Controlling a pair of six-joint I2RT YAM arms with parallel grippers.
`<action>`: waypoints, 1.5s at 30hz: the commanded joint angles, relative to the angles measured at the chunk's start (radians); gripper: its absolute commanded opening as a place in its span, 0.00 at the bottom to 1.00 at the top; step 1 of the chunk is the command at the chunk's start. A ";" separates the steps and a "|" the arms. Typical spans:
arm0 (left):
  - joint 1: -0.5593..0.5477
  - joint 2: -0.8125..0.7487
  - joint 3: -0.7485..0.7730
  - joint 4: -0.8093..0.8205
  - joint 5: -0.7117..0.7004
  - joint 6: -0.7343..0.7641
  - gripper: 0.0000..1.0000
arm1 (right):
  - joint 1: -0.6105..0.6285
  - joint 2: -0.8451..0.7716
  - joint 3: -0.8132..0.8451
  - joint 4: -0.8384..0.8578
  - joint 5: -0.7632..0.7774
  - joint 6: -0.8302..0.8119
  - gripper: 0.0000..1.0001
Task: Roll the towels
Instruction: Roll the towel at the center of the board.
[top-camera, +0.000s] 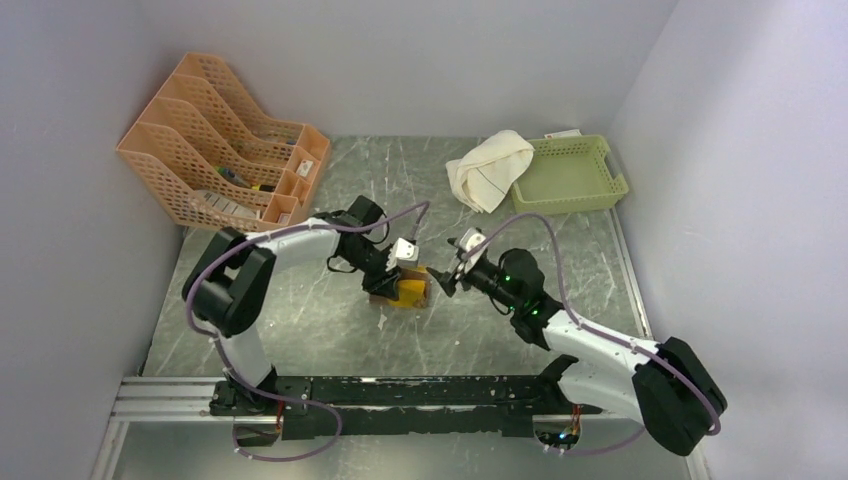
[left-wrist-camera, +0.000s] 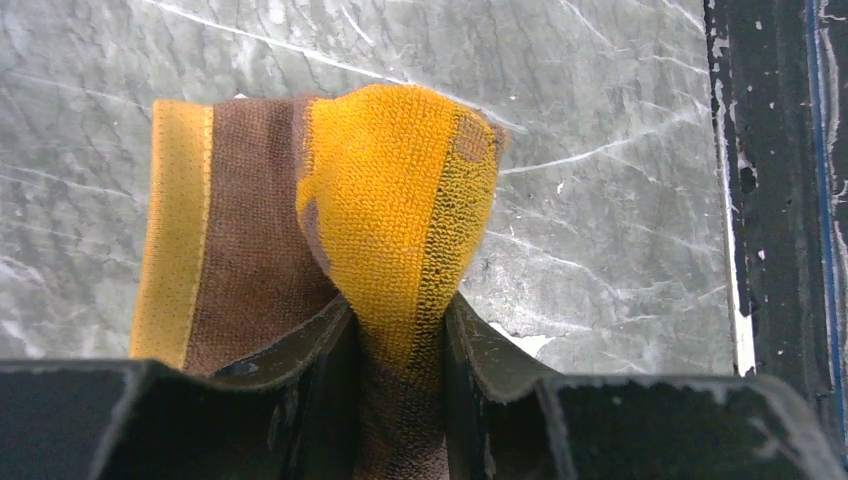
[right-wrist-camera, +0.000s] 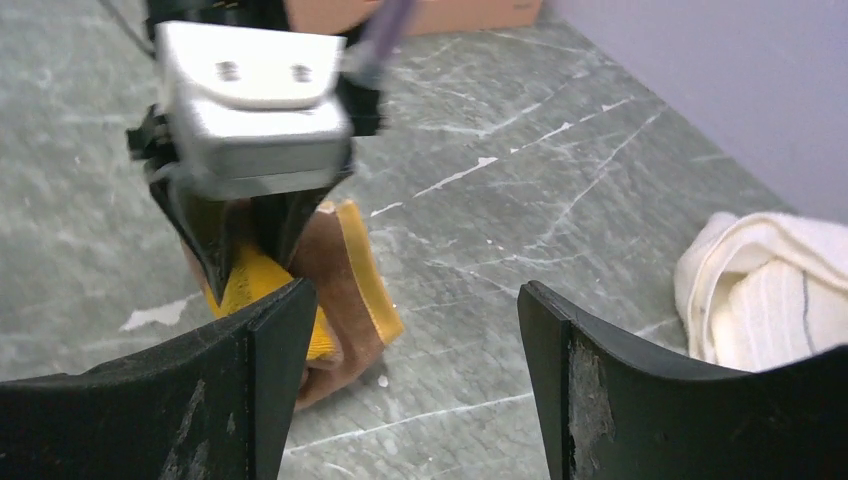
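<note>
Now left gripper (left-wrist-camera: 400, 330) pinches yellow towel (left-wrist-camera: 395, 190)

On the table (top-camera: 330, 335) centre, the yellow towel lies part-folded. The white towel (top-camera: 490, 168) sits crumpled at the back against the basket (top-camera: 575, 178), likely waiting its turn. Left gripper is clamped on a raised fold, probably to roll it over. Right gripper (right-wrist-camera: 410, 300) hovers just beside, jaws apart, empty.

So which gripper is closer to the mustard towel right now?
Left. The left gripper is clamped on a fold of the mustard towel; the right gripper hangs open just beside it.
</note>
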 joint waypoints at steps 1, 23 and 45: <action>0.010 0.106 0.110 -0.208 0.113 0.087 0.39 | 0.102 0.002 -0.038 0.109 0.127 -0.265 0.74; 0.102 0.391 0.423 -0.592 0.258 0.294 0.37 | 0.364 0.260 0.125 -0.282 0.086 -0.493 0.71; 0.113 0.364 0.436 -0.643 0.329 0.354 0.42 | 0.452 0.667 0.254 -0.152 0.551 -0.586 0.00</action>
